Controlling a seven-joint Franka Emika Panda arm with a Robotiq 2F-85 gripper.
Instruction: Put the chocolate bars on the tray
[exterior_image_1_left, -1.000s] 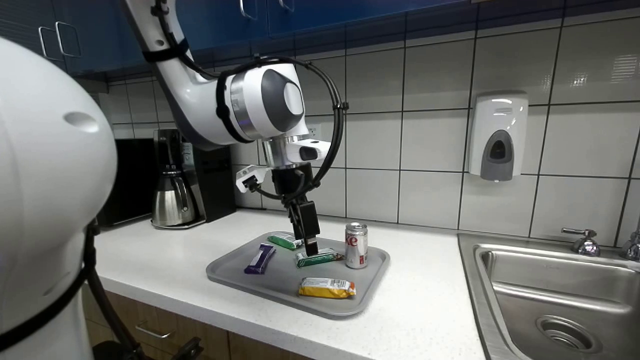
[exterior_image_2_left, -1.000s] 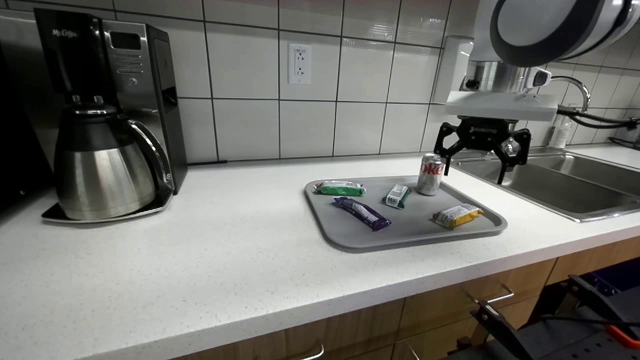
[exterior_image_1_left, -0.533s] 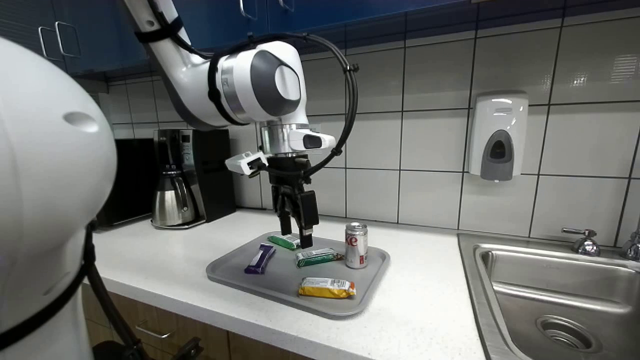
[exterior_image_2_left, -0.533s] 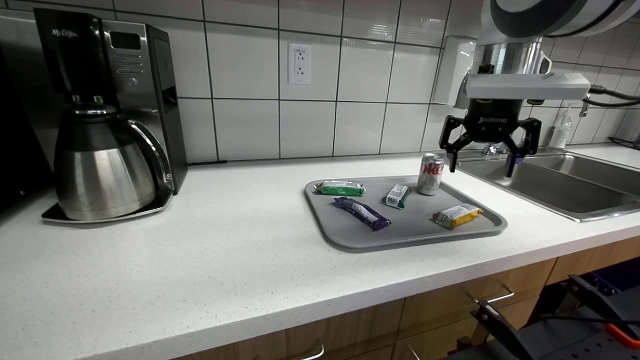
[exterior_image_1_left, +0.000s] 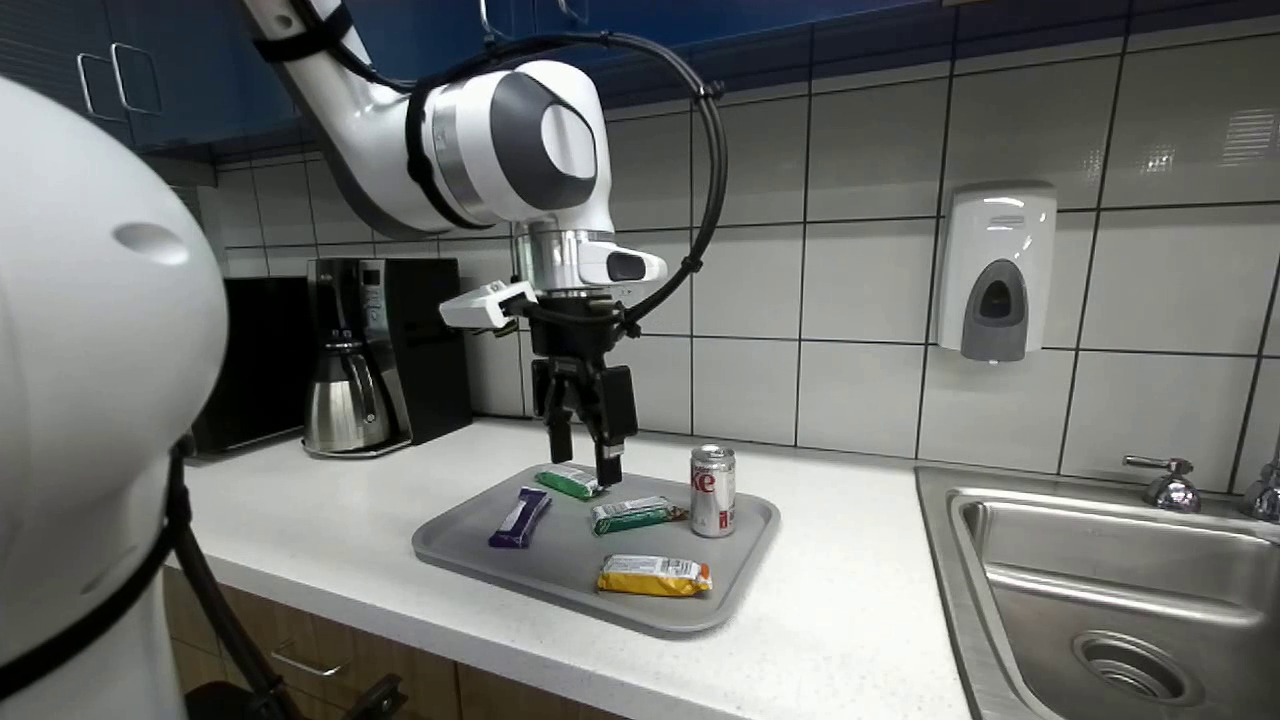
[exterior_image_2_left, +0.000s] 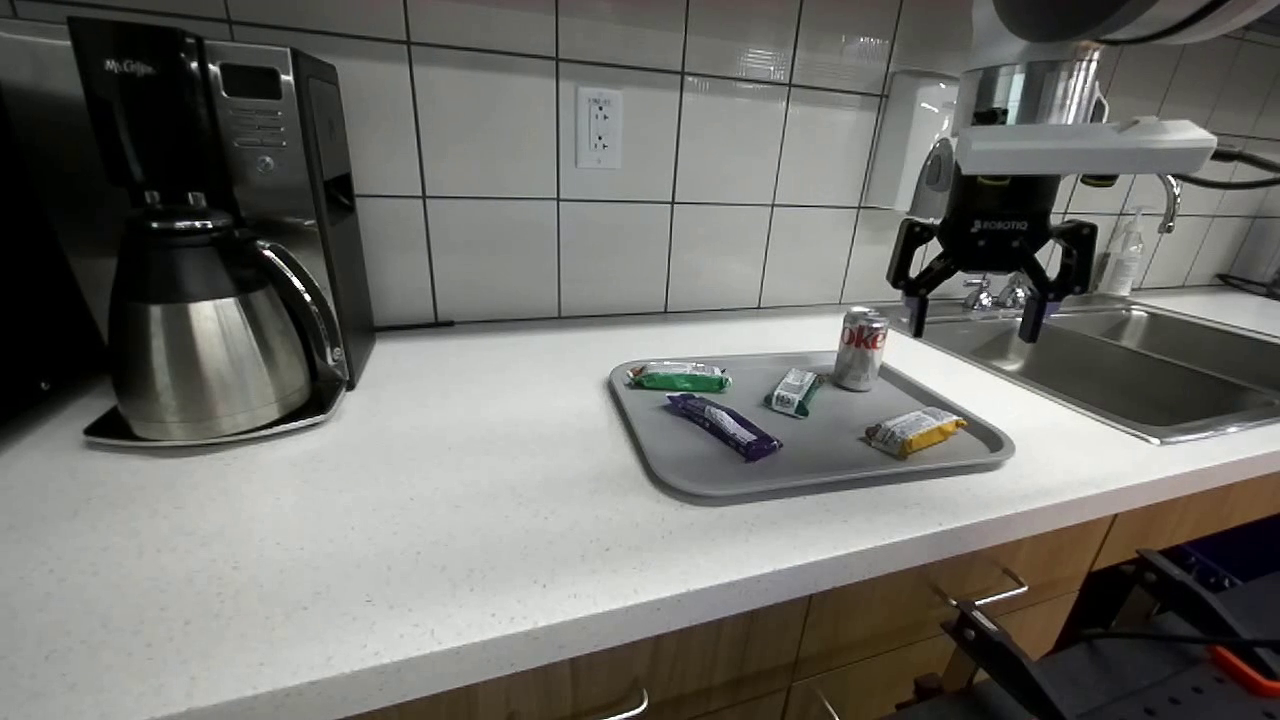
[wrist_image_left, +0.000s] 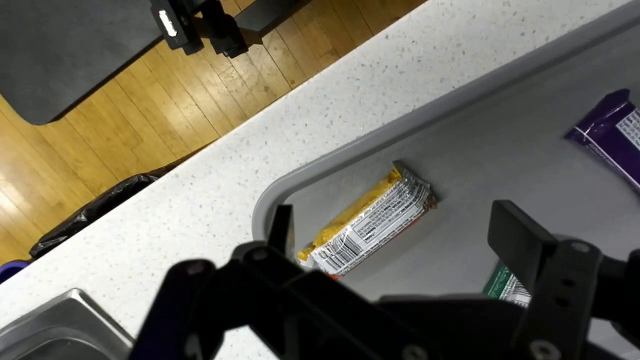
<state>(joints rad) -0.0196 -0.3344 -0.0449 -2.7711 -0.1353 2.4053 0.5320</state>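
All the chocolate bars in view lie flat on the grey tray (exterior_image_1_left: 560, 570), apart from each other. In both exterior views I see a yellow bar (exterior_image_1_left: 654, 576) near the front rim, a purple bar (exterior_image_1_left: 520, 518), a green bar (exterior_image_1_left: 638, 514) beside the can and another green bar (exterior_image_1_left: 570, 481) at the back. My gripper (exterior_image_2_left: 975, 322) hangs above the tray, pointing down, open with nothing held. In the wrist view the yellow bar (wrist_image_left: 372, 222) shows below and between the wide-set fingers. One finger partly hides a green bar (wrist_image_left: 507, 285).
A silver drink can (exterior_image_1_left: 713, 490) stands upright on the tray's sink-side part. The steel sink (exterior_image_2_left: 1150, 360) lies beyond that side. A coffee maker with a steel carafe (exterior_image_2_left: 210, 330) stands against the wall. The white counter's front edge (exterior_image_2_left: 700, 625) runs before the tray.
My gripper has risen away from the tray and swung from a tilt to nearly upright, its jaws staying wide apart. The bars, can and tray have not moved.
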